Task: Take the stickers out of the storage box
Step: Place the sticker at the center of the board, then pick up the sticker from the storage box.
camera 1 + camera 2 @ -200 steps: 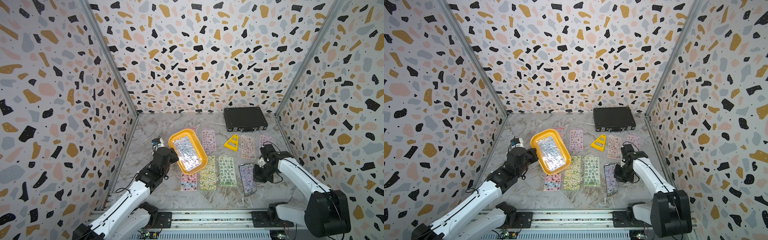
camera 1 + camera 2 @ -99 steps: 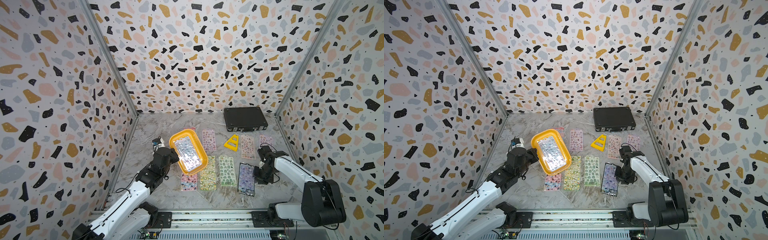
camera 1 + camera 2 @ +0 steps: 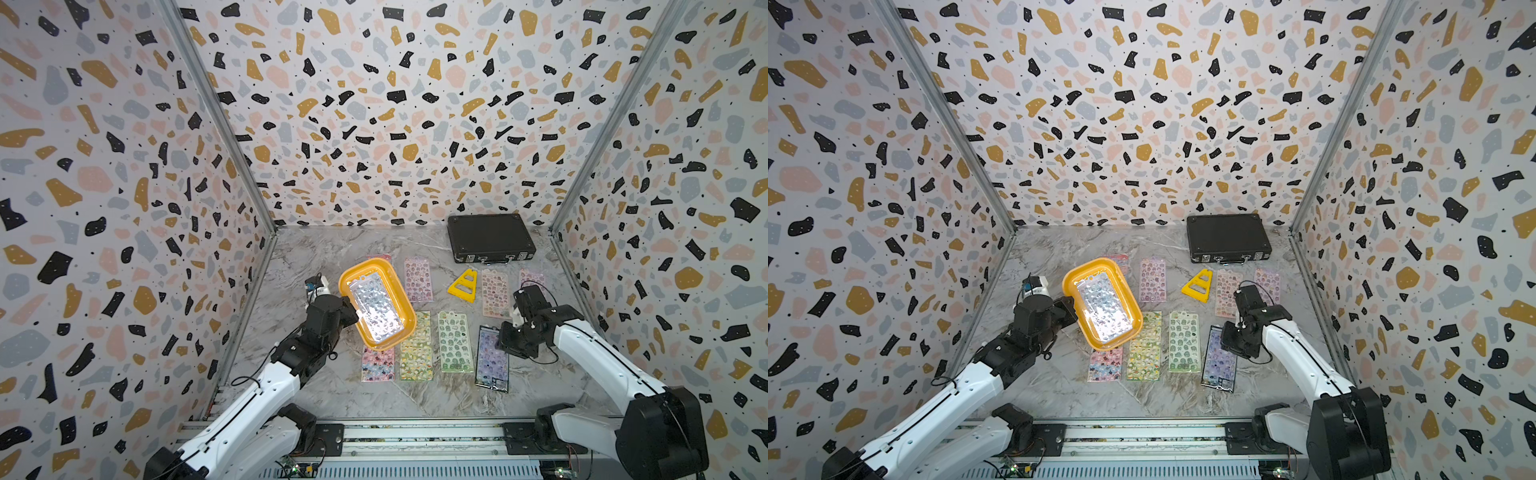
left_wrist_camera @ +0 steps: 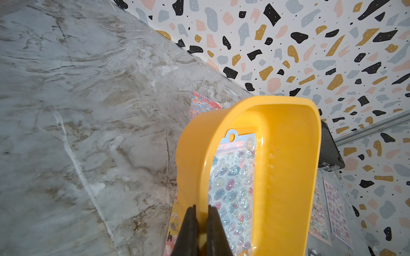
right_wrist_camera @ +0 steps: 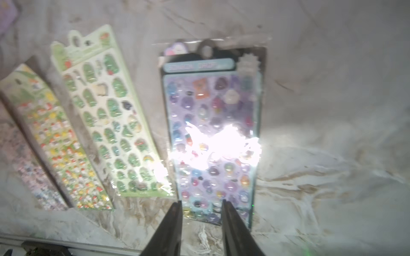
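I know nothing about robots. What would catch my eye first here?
The bright yellow-orange storage box, pinched at its rim by the left gripper and tilted over the marble table, with one glossy sticker sheet inside. Beside it, colourful sticker sheets lie flat; the right gripper hovers open over the purple sheet.

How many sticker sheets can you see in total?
9: one sheet inside the storage box, one peeking from behind it, three along the back, four in front: pink, yellow-green, green, purple. Others may hide under the box.
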{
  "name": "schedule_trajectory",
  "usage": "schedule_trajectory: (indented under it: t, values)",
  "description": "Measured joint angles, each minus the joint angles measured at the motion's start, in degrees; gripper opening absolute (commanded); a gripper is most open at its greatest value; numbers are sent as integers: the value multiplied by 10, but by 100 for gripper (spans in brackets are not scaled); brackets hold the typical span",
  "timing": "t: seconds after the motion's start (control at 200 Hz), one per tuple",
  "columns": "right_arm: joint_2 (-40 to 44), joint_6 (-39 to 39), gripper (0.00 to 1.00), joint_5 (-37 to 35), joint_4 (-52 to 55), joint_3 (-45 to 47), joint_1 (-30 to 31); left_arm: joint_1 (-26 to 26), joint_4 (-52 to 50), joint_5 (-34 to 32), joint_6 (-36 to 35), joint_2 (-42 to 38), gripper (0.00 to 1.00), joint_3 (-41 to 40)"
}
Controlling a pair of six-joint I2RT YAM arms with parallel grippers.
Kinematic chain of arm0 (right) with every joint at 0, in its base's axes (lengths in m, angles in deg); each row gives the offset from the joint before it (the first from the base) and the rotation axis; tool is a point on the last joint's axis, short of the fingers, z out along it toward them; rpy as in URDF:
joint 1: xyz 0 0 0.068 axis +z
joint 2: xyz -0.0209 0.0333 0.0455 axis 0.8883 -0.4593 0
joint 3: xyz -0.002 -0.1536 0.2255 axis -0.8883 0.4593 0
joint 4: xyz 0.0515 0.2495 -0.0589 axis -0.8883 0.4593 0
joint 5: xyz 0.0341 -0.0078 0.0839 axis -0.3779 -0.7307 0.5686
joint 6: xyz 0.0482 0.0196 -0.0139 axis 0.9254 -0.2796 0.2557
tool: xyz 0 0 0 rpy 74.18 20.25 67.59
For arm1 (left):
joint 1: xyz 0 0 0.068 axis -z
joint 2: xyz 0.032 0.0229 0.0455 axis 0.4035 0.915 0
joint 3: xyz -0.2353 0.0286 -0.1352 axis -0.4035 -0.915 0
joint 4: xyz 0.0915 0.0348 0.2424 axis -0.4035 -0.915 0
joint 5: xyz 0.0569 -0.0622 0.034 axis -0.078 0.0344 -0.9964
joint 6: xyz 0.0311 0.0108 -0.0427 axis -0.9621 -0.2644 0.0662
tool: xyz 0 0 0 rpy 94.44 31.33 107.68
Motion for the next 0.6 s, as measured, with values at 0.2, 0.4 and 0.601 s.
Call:
schedule_trajectory:
  t: [0.2, 0.4, 0.601]
  values:
    - [40, 33, 58, -3, -123, -24, 160, 0, 33, 40, -6, 9, 0, 0]
    - [9, 54, 59, -47, -212, -88, 299, 0, 60, 88, -16, 37, 0, 0]
    - [-116, 47, 61, -75, -254, -177, 376, 5, 65, 115, -25, 56, 0, 0]
